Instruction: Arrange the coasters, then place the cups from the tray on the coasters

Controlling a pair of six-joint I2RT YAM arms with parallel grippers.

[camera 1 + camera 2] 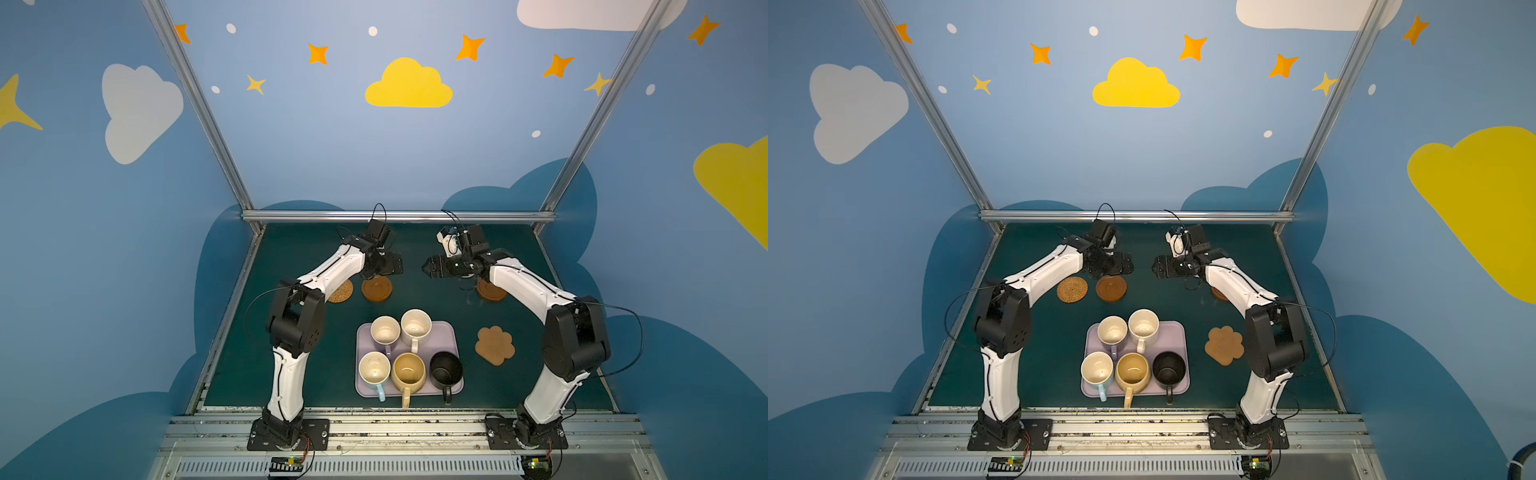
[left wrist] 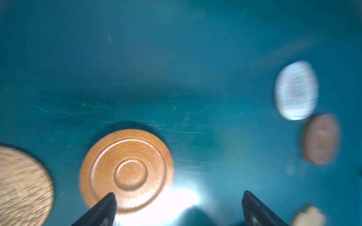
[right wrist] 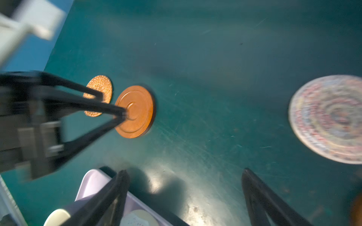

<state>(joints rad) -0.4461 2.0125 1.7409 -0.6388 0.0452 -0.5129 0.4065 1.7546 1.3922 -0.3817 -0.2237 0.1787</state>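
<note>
Five cups (image 1: 409, 370) stand on the tray (image 1: 448, 336) and none sits on a coaster, so I judge the placing stage not begun. Beyond the tray the coasters lie spread out: the tan woven coaster (image 1: 1072, 289) just beside one wooden disc (image 1: 376, 289), the whitish woven coaster (image 3: 329, 119) near the second wooden disc (image 1: 492, 291), and the paw-shaped coaster (image 1: 494, 345) apart, beside the tray. My left gripper (image 2: 179, 197) hovers over the first disc, fingers wide, holding nothing; my right gripper (image 3: 185, 173) is likewise wide and empty. I judge arranging not begun, with all five placements outstanding.
</note>
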